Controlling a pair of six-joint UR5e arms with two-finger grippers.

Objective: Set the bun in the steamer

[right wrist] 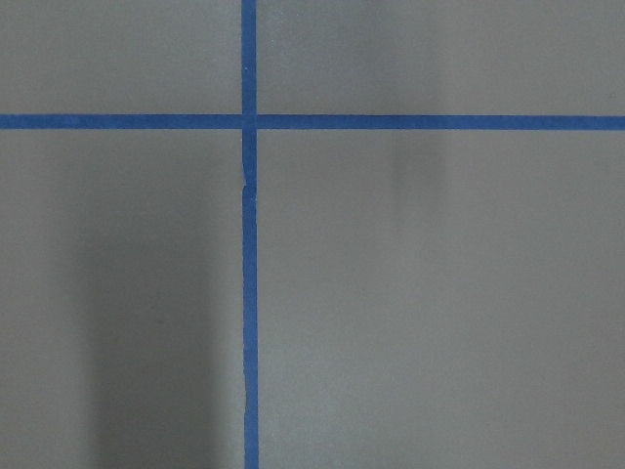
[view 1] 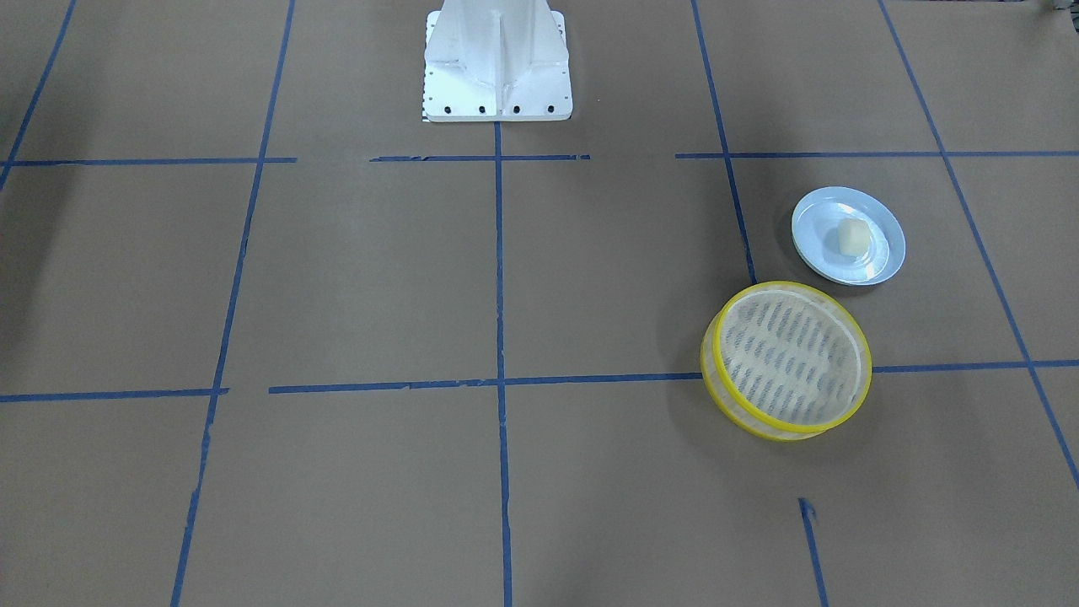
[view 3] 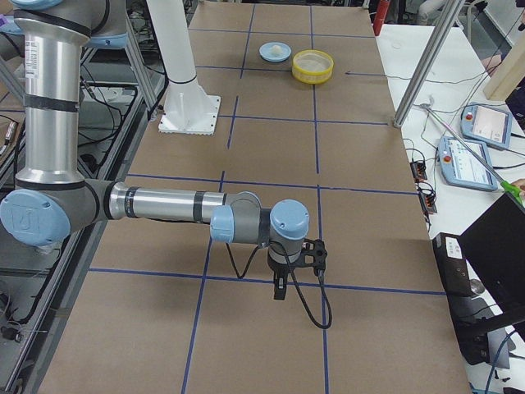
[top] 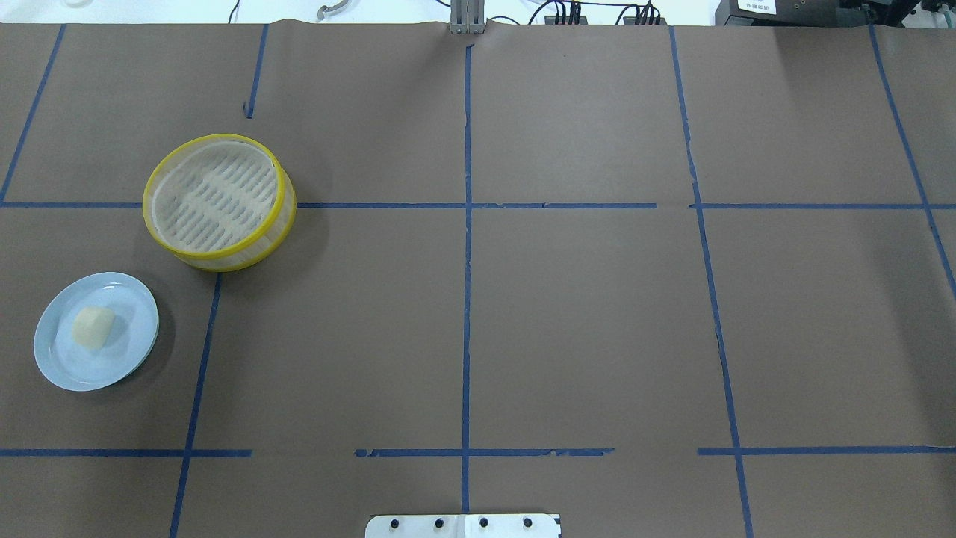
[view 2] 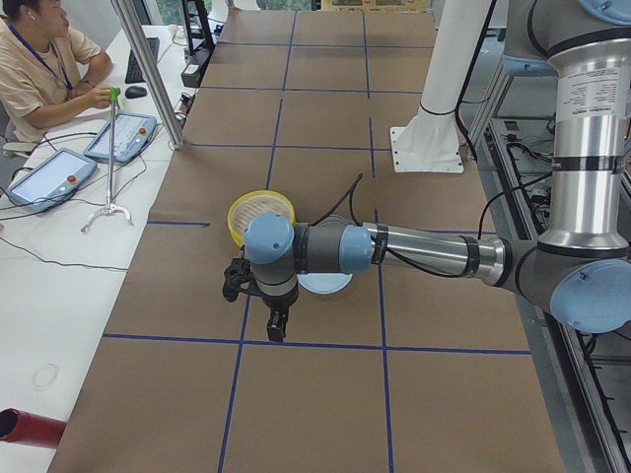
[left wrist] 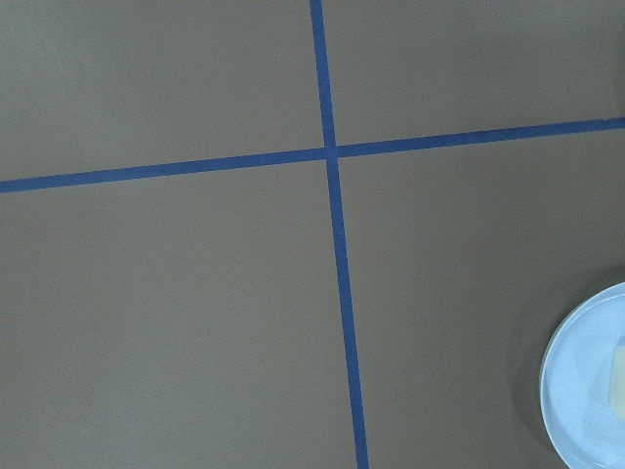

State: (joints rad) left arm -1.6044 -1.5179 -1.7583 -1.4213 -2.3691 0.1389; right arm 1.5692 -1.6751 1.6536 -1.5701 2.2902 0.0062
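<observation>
two things matter here, both on the left side of the surface [top: 582,314], a flat spread of matte brown paper ruled into squares by blue tape [top: 467,299]. the bun [top: 93,327] is a small cream-white lump, soft-looking and blocky with rounded corners. it lies on a smooth, glossy pale blue plate [top: 127,351], a little left of the plate's middle in the overhead view. it is barely longer one way than the other. its longer side seems to slant from near-left to far-right, though that is hard to be sure of.

the steamer [top: 213,196] stands upright with its open side up, farther from the robot than the plate and a little to the right, apart from it. it is round and shallow, with bright yellow rims, translucent whitish walls and a pale mesh base cut with rows of slots. nothing lies in it. it sits over a tape line.

the left claw [view 2: 277,325] hangs pointing down above the surface, near the plate. the right claw [view 3: 280,287] hangs the same way, well away on the right side. i cannot tell whether either one is wide or narrow. neither can be seen holding anything.

the left wrist camera catches only part of the plate and a sliver of the bun at its lower right edge.
</observation>
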